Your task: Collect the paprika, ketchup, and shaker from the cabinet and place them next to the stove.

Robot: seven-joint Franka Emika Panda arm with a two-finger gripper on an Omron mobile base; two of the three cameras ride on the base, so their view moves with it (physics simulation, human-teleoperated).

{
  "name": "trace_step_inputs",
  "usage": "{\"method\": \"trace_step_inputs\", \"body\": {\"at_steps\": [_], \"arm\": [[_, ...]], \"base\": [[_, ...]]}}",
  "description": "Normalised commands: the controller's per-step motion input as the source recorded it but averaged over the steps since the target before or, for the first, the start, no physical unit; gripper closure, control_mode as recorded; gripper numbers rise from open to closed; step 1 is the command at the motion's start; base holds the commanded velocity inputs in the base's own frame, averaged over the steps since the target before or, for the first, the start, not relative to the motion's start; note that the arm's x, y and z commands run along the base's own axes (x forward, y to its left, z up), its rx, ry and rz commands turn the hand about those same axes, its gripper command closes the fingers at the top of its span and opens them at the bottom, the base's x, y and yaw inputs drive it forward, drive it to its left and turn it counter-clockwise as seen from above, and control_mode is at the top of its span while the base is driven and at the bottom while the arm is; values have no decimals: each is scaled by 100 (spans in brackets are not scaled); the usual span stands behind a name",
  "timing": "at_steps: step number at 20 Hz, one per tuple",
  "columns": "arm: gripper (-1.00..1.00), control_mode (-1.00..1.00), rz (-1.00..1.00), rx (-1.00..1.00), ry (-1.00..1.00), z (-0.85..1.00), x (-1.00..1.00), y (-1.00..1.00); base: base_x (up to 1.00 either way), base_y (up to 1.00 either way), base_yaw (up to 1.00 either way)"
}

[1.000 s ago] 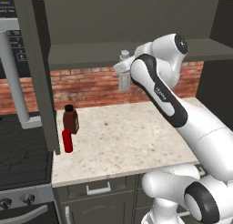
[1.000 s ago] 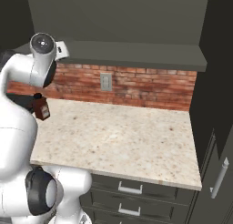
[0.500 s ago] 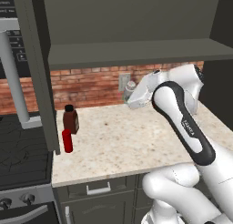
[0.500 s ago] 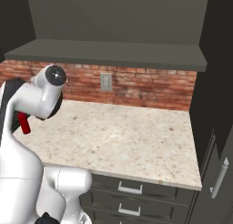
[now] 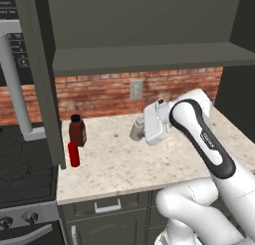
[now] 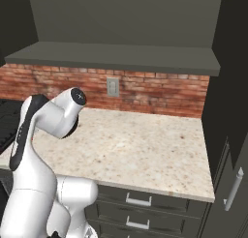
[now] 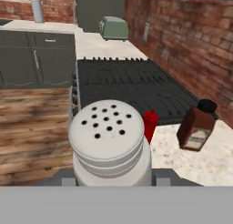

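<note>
Counter: hand clamped on shaker, long axis tilted, cap toward hand camera

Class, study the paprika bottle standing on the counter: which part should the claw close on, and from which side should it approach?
Grip the paprika across its flat square body, below the black cap. Come from the open counter side; the ketchup stands close in front.
</note>
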Motion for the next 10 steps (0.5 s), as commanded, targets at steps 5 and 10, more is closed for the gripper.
{"method": "trace_step_inputs", "body": {"at_steps": [5,10], "arm": [[100,-100,22,-2,0,-67,10,31],[100,-100,14,0,0,-49,10,34]], "base": [[0,0,0],[0,0,0]]}}
